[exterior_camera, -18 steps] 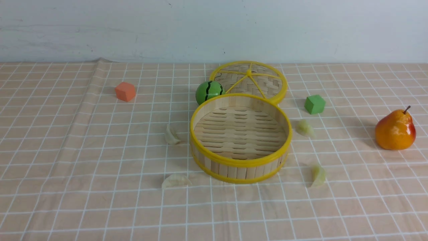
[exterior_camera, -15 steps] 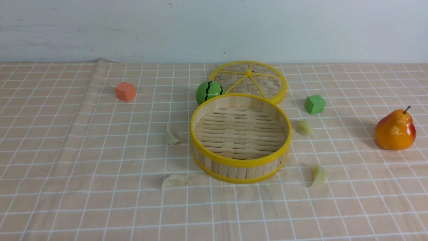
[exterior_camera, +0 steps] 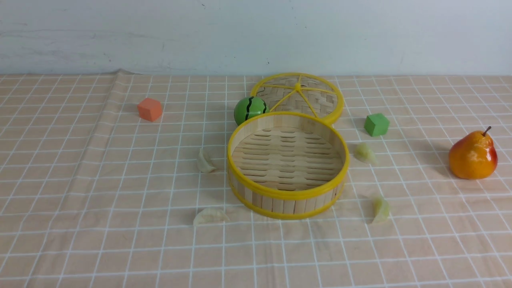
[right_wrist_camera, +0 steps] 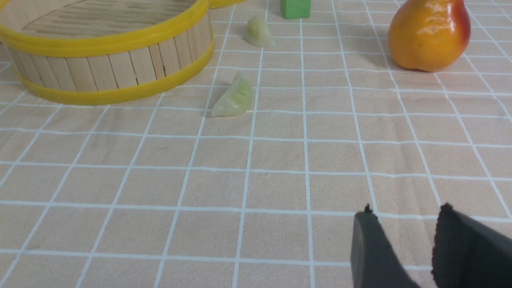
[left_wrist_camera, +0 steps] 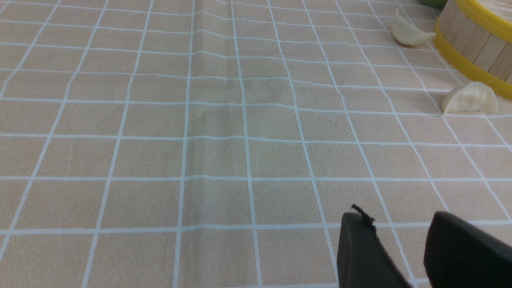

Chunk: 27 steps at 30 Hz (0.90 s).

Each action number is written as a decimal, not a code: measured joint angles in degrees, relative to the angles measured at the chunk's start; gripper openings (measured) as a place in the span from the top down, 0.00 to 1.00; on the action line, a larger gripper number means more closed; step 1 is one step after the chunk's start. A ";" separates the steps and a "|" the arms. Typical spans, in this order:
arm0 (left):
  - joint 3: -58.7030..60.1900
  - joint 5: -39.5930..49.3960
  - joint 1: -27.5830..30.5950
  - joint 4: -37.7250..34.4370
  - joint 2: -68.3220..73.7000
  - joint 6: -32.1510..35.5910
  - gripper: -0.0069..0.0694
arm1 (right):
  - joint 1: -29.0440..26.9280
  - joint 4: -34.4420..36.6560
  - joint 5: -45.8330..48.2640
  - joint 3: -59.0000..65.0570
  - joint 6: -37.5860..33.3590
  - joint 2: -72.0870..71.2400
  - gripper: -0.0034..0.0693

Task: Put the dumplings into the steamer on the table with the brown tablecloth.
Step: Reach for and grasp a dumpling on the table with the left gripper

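The left claw (left_wrist_camera: 400,218) and right claw (right_wrist_camera: 406,212) both stand spread and empty over the cloth (exterior_camera: 100,180), with four dumplings (exterior_camera: 211,216) lying around the steamer (exterior_camera: 288,196) at centre frame.

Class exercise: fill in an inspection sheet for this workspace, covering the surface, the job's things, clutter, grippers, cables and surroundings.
Surface: brown tablecloth, white grid, a few creases.
Job's things: steamer upright, nothing inside; whitish dumplings on the cloth to its left; pale green dumplings to its right.
Clutter: lid behind the steamer; watermelon ball beside the lid; orange cube, green cube, pear.
Grippers: left gripper and right gripper open, holding nothing.
Cables: nothing seen.
Surroundings: pale wall behind.
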 joint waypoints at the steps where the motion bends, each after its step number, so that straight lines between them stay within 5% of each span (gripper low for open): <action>1: 0.00 0.00 0.00 0.00 0.00 0.00 0.60 | 0.00 0.00 0.00 0.00 0.00 0.00 0.62; 16: 0.00 -8.39 0.00 0.64 0.00 0.00 0.60 | 0.00 -3.21 -2.18 0.20 0.00 0.00 0.62; 27: 0.00 -34.64 0.00 0.89 0.00 -0.14 0.60 | 0.00 -5.11 -37.44 0.34 0.19 0.00 0.62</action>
